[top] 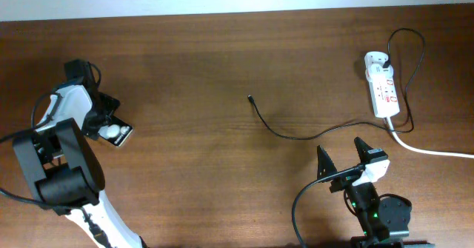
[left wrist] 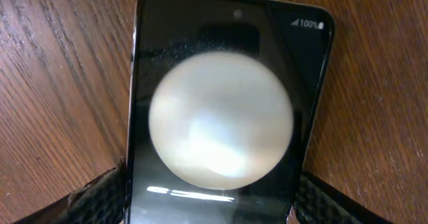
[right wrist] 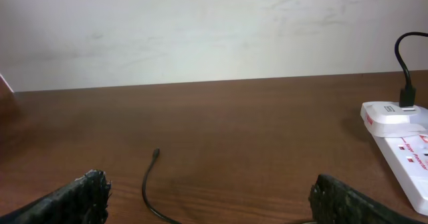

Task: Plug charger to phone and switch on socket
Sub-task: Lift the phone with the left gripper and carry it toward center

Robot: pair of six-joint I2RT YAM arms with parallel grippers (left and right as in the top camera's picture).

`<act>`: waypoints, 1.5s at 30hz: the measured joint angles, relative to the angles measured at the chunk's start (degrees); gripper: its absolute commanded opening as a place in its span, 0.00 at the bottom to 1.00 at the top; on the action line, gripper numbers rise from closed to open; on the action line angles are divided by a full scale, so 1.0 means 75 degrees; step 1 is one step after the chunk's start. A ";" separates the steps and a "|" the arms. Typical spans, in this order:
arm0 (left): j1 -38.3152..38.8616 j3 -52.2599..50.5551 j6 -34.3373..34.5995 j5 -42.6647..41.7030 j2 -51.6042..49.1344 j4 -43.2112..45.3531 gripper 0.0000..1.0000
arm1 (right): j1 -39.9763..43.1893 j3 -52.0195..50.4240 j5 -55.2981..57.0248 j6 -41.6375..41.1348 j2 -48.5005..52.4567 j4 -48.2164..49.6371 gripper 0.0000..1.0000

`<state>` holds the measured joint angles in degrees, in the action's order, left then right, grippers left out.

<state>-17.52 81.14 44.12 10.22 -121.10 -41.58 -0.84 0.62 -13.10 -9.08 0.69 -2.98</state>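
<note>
The phone (top: 121,135) is a small black slab with white round shapes, lying on the table at the far left. My left gripper (top: 108,124) is down on it. In the left wrist view the phone (left wrist: 227,33) fills the frame, and both fingers (left wrist: 210,200) press against its two long sides. The charger is a thin black cable; its tip (top: 250,98) lies free at mid-table and also shows in the right wrist view (right wrist: 156,154). The socket (top: 382,85) lies at the far right with a black plug in it (right wrist: 406,98). My right gripper (top: 344,159) is open and empty, near the front edge.
The charger cable (top: 326,133) curves across the table from its tip to the socket, passing just beyond my right gripper. The thick white cord (top: 437,152) runs off the right edge. A pale wall (right wrist: 214,30) stands behind the table.
</note>
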 measured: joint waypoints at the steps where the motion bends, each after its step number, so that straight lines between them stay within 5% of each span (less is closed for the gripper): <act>1: 0.0000 0.0006 -0.0017 -0.0003 -0.0006 -0.0003 0.74 | 0.0000 0.0000 0.0000 0.0003 0.0000 0.0003 0.99; 12: 0.0000 0.0020 -0.0026 -0.0020 -0.0012 -0.0029 0.56 | 0.0000 0.0000 0.0000 0.0000 0.0000 0.0000 0.99; 20: 0.0117 0.0527 -0.0090 -0.0044 -0.0224 -0.0484 0.20 | 0.0000 0.0000 0.0000 0.0003 0.0000 0.0000 0.99; 35: 0.4794 0.2168 -0.0396 -0.1227 -0.0956 -0.1469 0.11 | 0.0000 0.0000 0.0000 0.0009 0.0000 0.0000 0.99; 38: 0.5199 0.2192 -0.0399 -0.1349 -0.0956 -0.1562 0.00 | 0.0000 0.0000 0.0000 0.0009 0.0000 0.0000 0.99; 45: 0.5222 0.3124 -0.0396 -0.1871 -0.1311 -0.2996 0.00 | 0.0000 0.0000 0.0000 0.0003 0.0000 0.0000 0.99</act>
<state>21.65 104.57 41.15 -3.81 -130.93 -64.05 -0.84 0.62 -13.10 -9.06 0.69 -2.98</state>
